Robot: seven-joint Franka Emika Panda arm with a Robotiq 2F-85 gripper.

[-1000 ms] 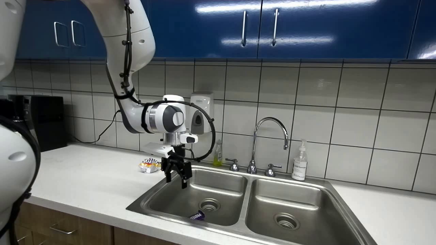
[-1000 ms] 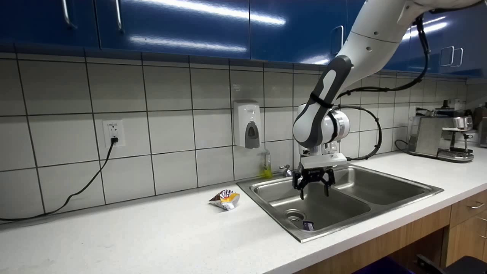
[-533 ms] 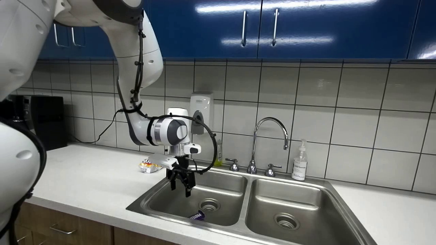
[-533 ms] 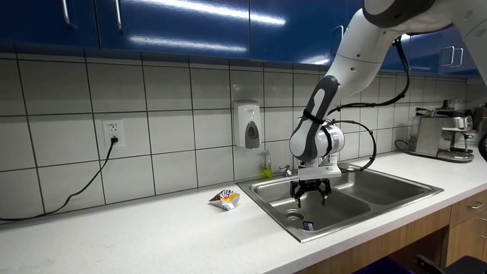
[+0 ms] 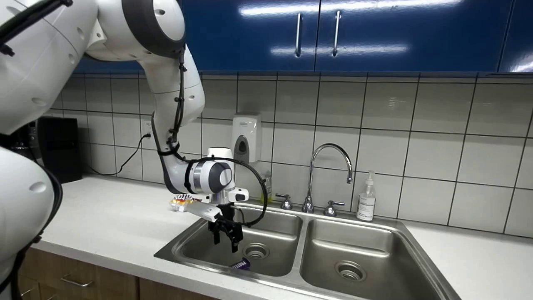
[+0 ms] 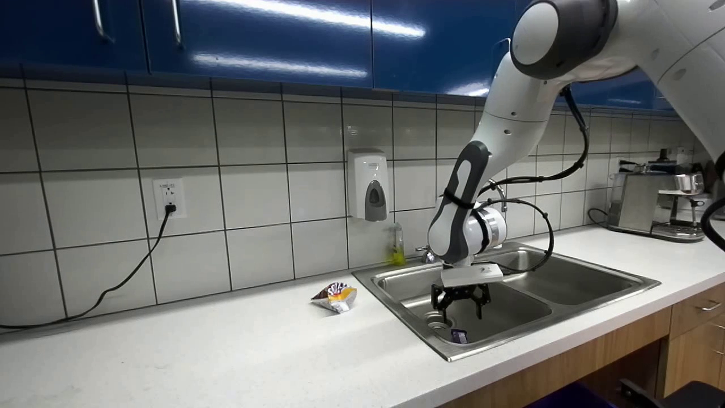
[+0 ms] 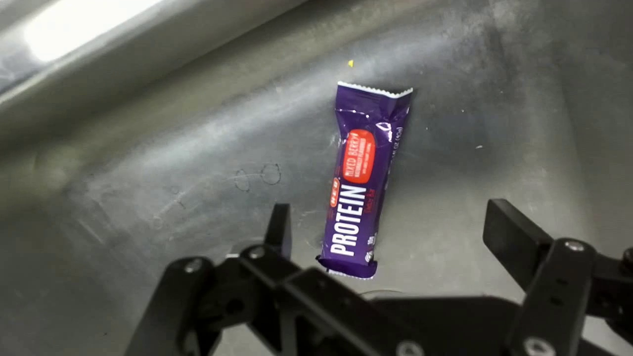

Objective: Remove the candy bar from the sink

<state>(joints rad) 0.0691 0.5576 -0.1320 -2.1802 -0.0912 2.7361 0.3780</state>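
Candy bar [image 7: 363, 183] lies in the sink [image 5: 302, 246], on the floor of the basin [image 5: 277, 231] left of ctr in an exterior view, just beside the drain [image 5: 256, 251], to its lower left and partly hidden by the sink's lower rim. Your wrist view has it mid-frame, near vert., top end leaning rt.; purple w/ red patch, "PROTEIN" in white. Your hand [image 7: 388, 217] hangs above the same basin, fingers [image 7: 514, 242] wide apart and clear of the bar, whose lower end shows between them, closer to the finger at left of frame. Crumpled wrapper [image 6: 335, 297] sits on the bench [image 6: 198, 351] near the sink, lower ctr in an exterior view; soap disp. [image 6: 368, 186] wall-mtd., mid-frame. Chrome faucet [image 5: 309, 183] and pump btl. [image 5: 366, 206] stand at the sink's back edge, rt. of ctr in an exterior view.
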